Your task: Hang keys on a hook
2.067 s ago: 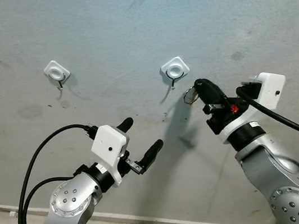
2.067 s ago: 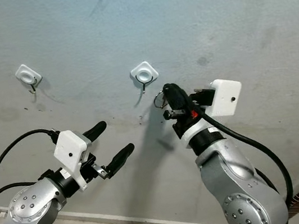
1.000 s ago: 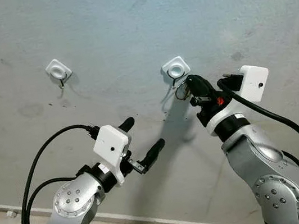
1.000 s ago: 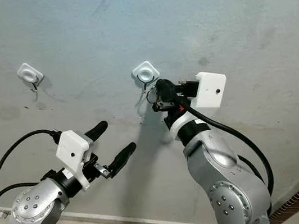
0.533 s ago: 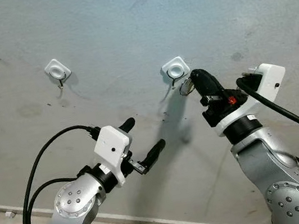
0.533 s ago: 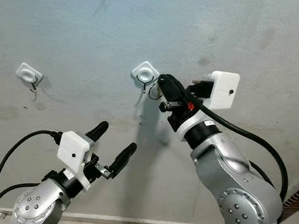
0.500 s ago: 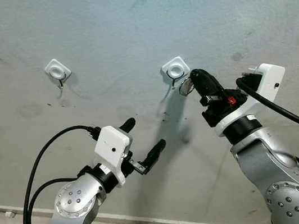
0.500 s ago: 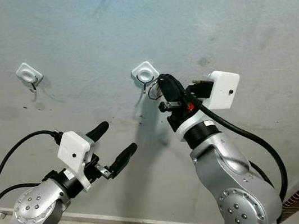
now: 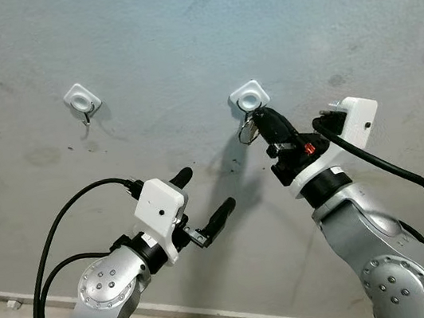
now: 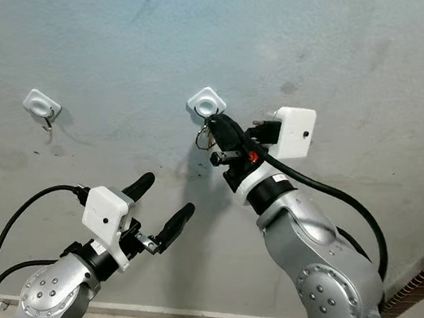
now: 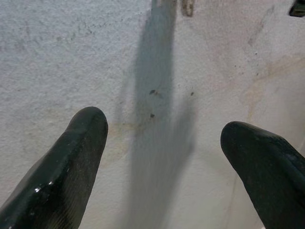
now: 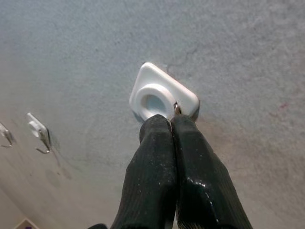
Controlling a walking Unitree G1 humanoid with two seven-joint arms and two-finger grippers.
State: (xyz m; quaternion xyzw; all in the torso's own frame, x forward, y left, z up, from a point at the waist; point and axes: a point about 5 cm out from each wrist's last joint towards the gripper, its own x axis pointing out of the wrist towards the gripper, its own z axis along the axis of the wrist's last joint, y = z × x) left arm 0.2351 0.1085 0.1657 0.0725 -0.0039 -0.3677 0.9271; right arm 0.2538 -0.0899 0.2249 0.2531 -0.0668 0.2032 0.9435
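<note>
Left eye view: nearest the camera, the left gripper [image 9: 206, 200] is held low and well clear of the work, its two black fingers spread apart with nothing between them; in its wrist view only bare plaster is seen past the open tips. Beyond it, the right gripper [image 9: 264, 118] is raised against the grey wall [image 9: 176, 35], its fingers pressed together on the keys [image 9: 249, 130], of which only a small metal ring and glint are made out beside the fingertips. Just above the tips sits the white hook [image 9: 248, 98], with its metal prong hanging below the plate; in the right wrist view the closed fingers are seen almost touching the lower edge of the white hook [image 12: 159, 95]. Whether the ring is already over the prong cannot be settled, since the fingers cover that spot, though it appears to be just at it. Farther along the wall a second hook [image 9: 82, 100] is mounted, well apart from the work. The main risk is judged to be a release made too soon: if the ring has not been threaded onto the prong, the keys would drop to the floor. A push too hard upward could also pry the plate from the wall.
</note>
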